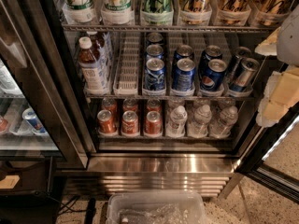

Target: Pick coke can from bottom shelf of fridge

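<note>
The fridge (159, 164) stands open in front of me, with a shiny steel sill. Its bottom shelf (163, 137) holds red-orange coke cans in three lanes on the left: front cans at left (106, 122), middle (130, 122) and right (153, 122), with more behind them. Clear water bottles (201, 120) fill the right lanes of the same shelf. My gripper (276, 94), white and cream, is at the right edge of the view, level with the blue-can shelf, well right of and above the coke cans. It holds nothing that I can see.
Blue Pepsi cans (183, 74) and brown-drink bottles (91, 66) sit on the rack above. Tall cans line the top rack (156, 3). A neighbouring glass-fronted cooler (23, 120) stands at left. A clear plastic bin (154, 209) sits on the floor below the sill. The open door frame (275, 171) is at lower right.
</note>
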You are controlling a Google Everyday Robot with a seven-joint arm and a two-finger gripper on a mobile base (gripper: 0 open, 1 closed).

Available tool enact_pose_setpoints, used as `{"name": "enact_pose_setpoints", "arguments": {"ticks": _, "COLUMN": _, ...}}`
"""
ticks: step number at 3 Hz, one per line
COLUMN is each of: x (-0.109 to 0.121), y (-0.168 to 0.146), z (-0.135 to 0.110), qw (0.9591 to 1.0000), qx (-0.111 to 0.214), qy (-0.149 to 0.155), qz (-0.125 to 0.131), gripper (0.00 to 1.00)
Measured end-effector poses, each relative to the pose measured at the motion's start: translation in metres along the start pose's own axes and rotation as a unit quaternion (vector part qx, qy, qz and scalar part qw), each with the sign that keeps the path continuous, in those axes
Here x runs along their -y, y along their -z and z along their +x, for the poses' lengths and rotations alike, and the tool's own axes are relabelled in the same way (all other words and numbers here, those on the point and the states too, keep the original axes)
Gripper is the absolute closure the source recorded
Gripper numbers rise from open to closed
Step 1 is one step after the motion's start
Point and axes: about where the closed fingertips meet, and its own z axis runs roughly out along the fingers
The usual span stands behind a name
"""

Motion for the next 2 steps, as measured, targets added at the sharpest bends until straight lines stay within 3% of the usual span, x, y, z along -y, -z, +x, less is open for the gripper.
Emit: {"name": "enact_pose_setpoints", "arguments": {"ticks": 2, "x": -0.0017, "y": -0.0088, "z": 0.0018, "qw": 0.9999, "qx": 0.008, "qy": -0.007, "qz": -0.004, "gripper": 0.0}}
